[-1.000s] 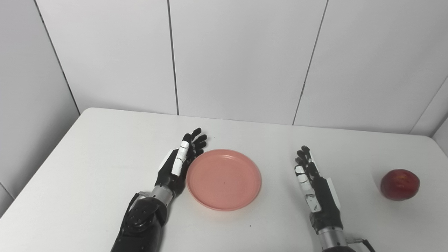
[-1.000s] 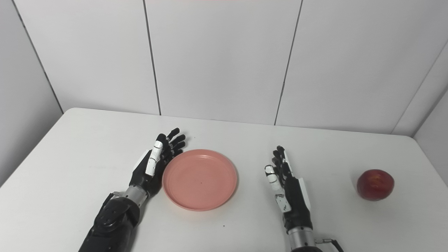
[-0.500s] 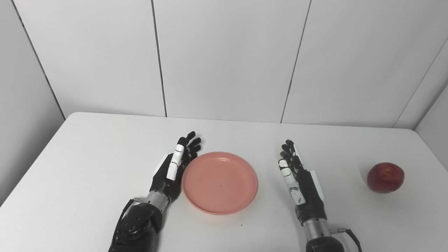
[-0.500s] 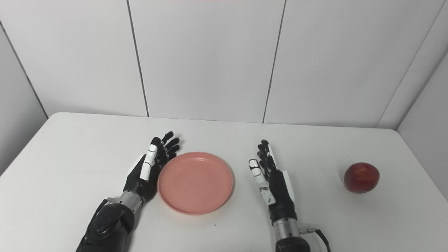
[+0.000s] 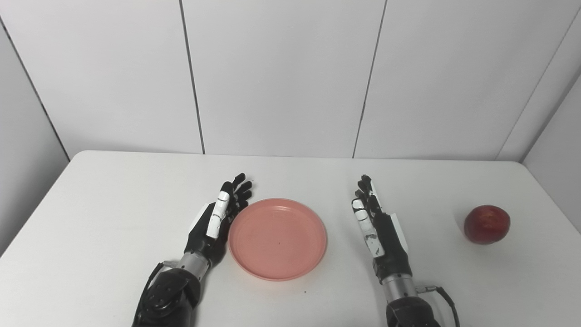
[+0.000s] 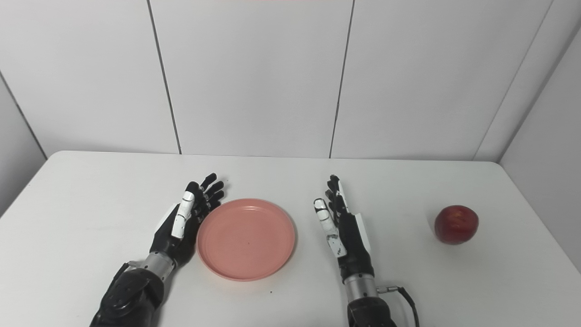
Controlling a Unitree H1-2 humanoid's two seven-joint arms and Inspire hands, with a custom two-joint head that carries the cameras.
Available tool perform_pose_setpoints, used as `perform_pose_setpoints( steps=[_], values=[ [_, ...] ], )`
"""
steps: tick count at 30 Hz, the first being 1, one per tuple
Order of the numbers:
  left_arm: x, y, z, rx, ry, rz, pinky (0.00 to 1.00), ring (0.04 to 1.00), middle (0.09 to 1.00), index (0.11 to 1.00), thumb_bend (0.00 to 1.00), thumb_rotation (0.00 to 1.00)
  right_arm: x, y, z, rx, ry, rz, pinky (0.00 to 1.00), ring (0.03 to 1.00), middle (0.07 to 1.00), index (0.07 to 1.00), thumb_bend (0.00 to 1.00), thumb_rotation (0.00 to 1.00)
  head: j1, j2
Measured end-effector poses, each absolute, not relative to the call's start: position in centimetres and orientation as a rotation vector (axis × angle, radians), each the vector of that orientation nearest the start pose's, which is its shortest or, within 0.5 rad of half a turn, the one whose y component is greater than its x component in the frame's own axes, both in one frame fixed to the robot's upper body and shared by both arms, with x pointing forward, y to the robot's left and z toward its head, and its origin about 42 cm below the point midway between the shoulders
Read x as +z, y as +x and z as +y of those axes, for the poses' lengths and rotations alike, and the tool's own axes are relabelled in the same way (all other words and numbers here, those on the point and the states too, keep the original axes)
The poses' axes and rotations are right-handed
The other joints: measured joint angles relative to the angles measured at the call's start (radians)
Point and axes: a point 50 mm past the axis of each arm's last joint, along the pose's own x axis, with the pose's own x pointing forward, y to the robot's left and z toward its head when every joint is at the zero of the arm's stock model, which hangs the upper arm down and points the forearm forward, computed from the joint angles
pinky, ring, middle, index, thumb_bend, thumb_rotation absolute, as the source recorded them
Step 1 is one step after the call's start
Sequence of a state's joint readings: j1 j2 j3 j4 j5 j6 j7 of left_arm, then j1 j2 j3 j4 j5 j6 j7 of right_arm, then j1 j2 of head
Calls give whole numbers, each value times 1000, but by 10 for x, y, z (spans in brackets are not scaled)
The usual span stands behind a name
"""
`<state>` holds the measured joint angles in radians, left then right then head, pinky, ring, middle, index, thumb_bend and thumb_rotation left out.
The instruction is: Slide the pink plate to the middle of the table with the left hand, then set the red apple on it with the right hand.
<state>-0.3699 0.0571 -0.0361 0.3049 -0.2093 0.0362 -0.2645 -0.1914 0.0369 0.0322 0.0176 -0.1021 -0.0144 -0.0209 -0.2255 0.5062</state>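
Note:
The pink plate lies flat near the middle of the white table, with nothing on it. My left hand stands on edge against the plate's left rim, open, fingers straight and pointing away from me. My right hand is also open and on edge, a short gap to the right of the plate, touching nothing. The red apple sits far to the right on the table, well clear of the right hand.
White wall panels rise just behind the table's far edge. A side wall closes in at the right, near the apple. A thin cable trails from my right wrist.
The camera has panned right, so the whole scene has shifted left in the picture. Plate, apple and both open hands keep about the same places relative to each other.

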Motion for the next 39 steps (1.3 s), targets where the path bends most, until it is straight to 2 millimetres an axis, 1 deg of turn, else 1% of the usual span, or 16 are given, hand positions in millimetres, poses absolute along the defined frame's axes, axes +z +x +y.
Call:
perform_pose_setpoints(
  steps=[3,7,12,15,19,26,31,35,39],
  values=[
    [132,397,179,-387,-129,-26,1000,994,981,972,742,1000,149,342,-173,52,-34,-170,978,977,994,1000,587,946,-3,3],
    [133,395,179,-395,-130,-29,1000,999,987,981,747,1000,150,342,-170,52,14,-152,1000,992,1000,1000,591,942,-3,9],
    [134,392,177,-403,-134,-16,1000,1000,990,985,695,1000,154,341,-169,59,74,-142,1000,997,1000,1000,602,933,-6,11],
    [134,390,175,-406,-139,-12,1000,1000,997,994,672,1000,155,343,-171,61,112,-118,1000,999,1000,1000,583,963,-8,11],
    [134,390,172,-410,-142,-6,1000,1000,999,997,658,1000,153,344,-171,64,127,-94,1000,997,1000,1000,569,977,-6,11],
    [134,389,168,-409,-144,-6,1000,1000,1000,1000,680,1000,156,343,-171,71,146,-83,1000,999,1000,1000,586,986,-5,11],
    [134,389,166,-399,-150,-7,1000,1000,1000,1000,685,1000,159,343,-171,75,160,-76,1000,1000,1000,1000,617,960,-6,15],
    [133,388,169,-387,-136,-18,1000,1000,1000,1000,700,1000,158,343,-170,77,163,-72,1000,1000,1000,1000,619,955,-8,15],
    [131,388,176,-376,-122,-34,1000,1000,1000,1000,715,1000,159,343,-170,76,155,-74,1000,994,1000,1000,598,963,-6,18]
  ],
)
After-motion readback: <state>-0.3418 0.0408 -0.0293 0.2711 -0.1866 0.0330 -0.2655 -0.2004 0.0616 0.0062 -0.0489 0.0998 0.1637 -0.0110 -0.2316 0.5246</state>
